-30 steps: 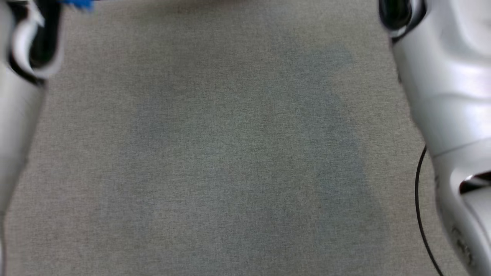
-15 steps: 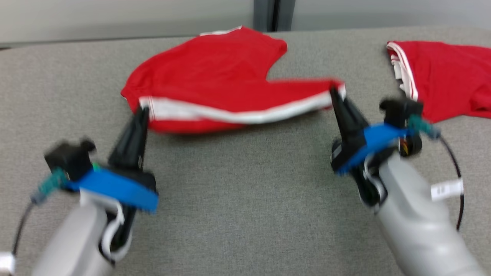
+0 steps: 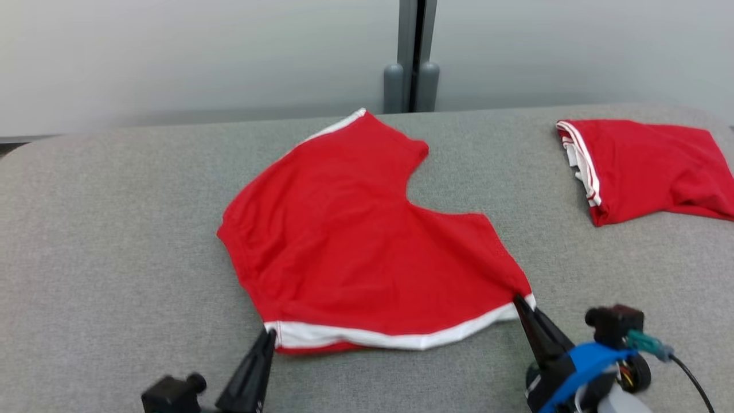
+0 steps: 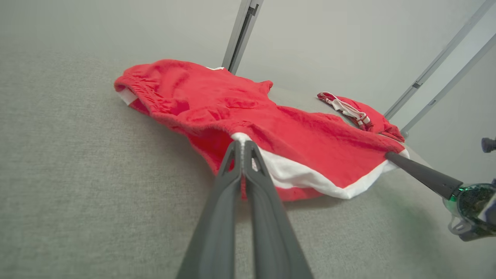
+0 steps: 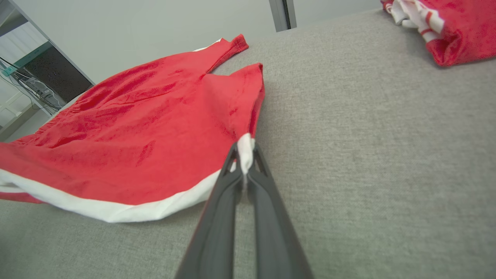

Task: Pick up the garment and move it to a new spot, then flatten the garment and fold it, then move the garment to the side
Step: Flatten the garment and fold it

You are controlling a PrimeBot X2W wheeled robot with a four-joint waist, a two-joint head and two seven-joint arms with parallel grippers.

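The red shorts (image 3: 355, 246) lie spread in the middle of the grey surface (image 3: 114, 241). The left pincer (image 3: 268, 337) and right pincer (image 3: 519, 302) are each clenched on one end of the white hem (image 3: 401, 339). This looks like the flattening step, so the next move calls for drawing the hem taut before folding.

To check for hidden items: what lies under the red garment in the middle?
The red garment lies on the grey cloth surface, which shows all around it. Under its white hem a lower red layer peeks out. Anything beneath the middle is covered.
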